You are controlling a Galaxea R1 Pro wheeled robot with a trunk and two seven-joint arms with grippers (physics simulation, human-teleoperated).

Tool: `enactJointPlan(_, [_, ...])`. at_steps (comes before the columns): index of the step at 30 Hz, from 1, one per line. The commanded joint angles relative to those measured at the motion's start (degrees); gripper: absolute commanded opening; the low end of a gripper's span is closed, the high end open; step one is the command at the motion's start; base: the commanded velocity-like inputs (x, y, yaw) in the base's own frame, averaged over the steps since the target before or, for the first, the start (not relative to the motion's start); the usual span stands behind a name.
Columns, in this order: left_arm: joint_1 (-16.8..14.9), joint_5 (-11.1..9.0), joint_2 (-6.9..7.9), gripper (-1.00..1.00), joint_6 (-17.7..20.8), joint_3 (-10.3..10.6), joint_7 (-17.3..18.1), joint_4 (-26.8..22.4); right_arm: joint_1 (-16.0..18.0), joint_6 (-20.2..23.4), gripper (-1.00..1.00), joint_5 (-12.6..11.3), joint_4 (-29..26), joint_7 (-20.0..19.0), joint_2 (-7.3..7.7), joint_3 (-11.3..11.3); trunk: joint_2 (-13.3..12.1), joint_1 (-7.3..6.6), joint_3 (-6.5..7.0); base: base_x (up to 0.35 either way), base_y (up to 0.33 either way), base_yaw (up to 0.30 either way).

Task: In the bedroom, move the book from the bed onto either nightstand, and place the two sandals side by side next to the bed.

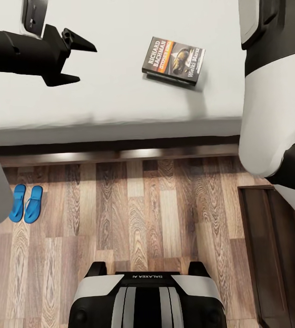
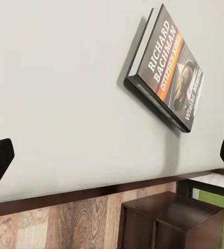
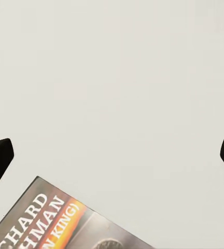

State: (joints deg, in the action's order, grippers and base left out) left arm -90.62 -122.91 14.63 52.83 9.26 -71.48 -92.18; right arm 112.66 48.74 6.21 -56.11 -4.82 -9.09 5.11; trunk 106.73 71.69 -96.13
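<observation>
Book [image 1: 174,60]: "RICHARD BACHMAN", "Wielki Marsz"

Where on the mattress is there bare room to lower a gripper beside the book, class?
Bare mattress lies between the open left gripper and the book, and between the book and the bed's near edge. Right of the book it is tight: the right arm hangs over it.

book [image 1: 174,60] on bed [image 1: 115,86], 2 sandals [image 1: 26,203] on floor [image 1: 134,214]

You've got the book [image 1: 174,60] flat on the bed [image 1: 115,100]; sandals [image 1: 26,203] paired on the wood floor [image 1: 143,218].
</observation>
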Motion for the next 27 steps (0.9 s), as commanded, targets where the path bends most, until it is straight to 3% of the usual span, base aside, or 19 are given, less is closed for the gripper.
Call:
enactJointPlan(1, [-0.03,-0.48,0.23,1.00,0.25,0.01,-0.57,-0.02,-0.31,0.30,1.00,0.64,-0.61,-0.51,-0.11,0.00,0.01,0.00,0.01,0.000,0.000,-0.003])
enactJointPlan(12, [0.16,-0.49,1.34,1.00,0.24,0.05,-0.58,-0.02,-1.54,6.31,1.00,0.73,-3.13,-0.46,-0.60,0.86,0.01,0.00,0.78,0.000,0.000,-0.001])
enactJointPlan(27, [0.12,-0.50,1.92,1.00,0.30,0.06,-0.59,-0.02,-1.71,7.67,1.00,0.64,-4.10,-0.45,-0.65,2.18,0.01,0.00,2.15,0.000,0.000,0.000])
